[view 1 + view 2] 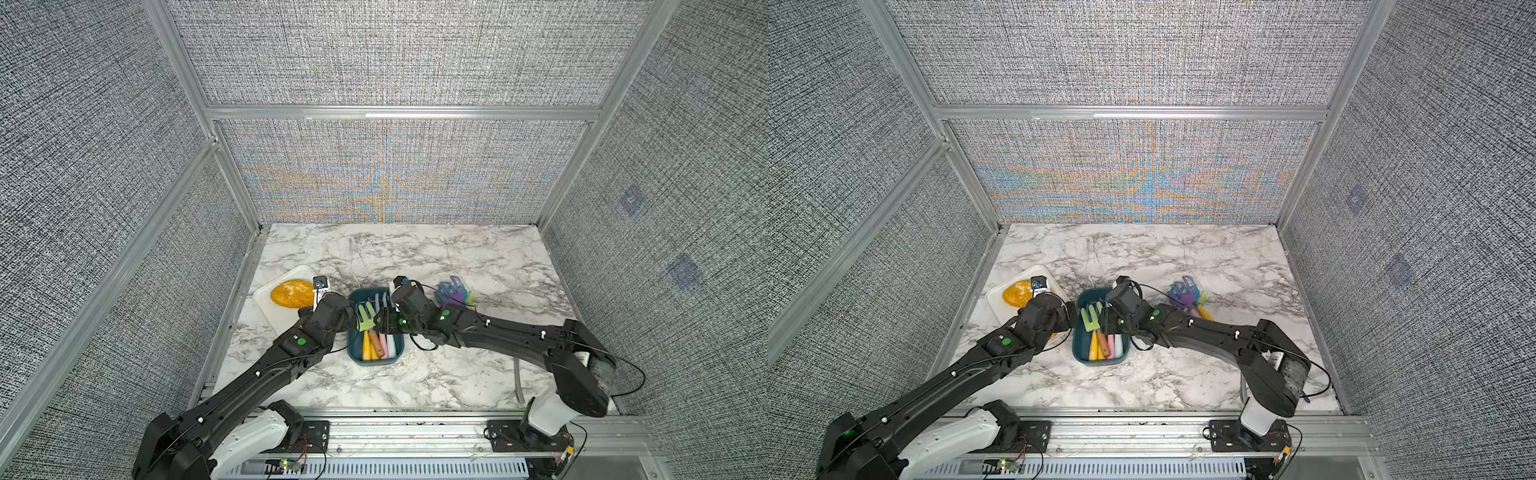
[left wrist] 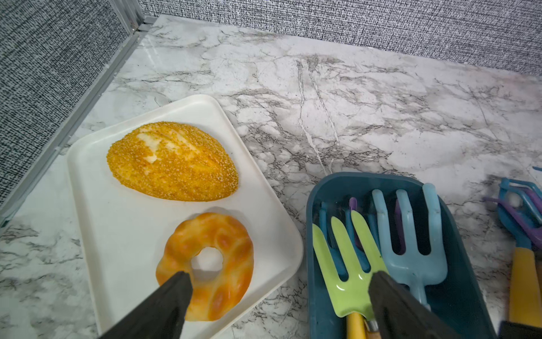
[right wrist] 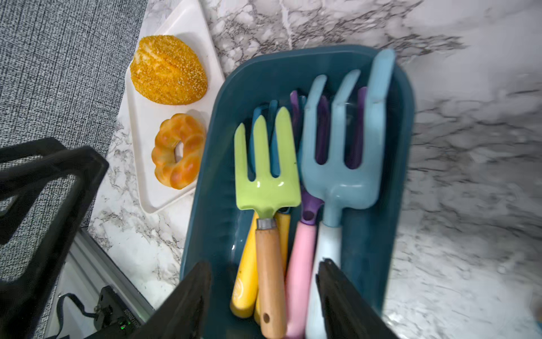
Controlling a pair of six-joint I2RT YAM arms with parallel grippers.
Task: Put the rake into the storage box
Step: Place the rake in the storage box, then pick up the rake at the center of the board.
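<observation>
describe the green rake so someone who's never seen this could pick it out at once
On the marble table, find the dark teal storage box beside the white tray. Of the rakes lying in it, the green rake is on top on the tray side: lime-green head and bare wooden handle, where the light blue rake next to it has a pale handle.

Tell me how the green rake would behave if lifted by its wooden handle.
The green rake probably stays stiff: its glossy head looks like painted metal. Gripped near the handle's end, it may tip head-down. Resting on yellow handles, it may disturb them.
</observation>
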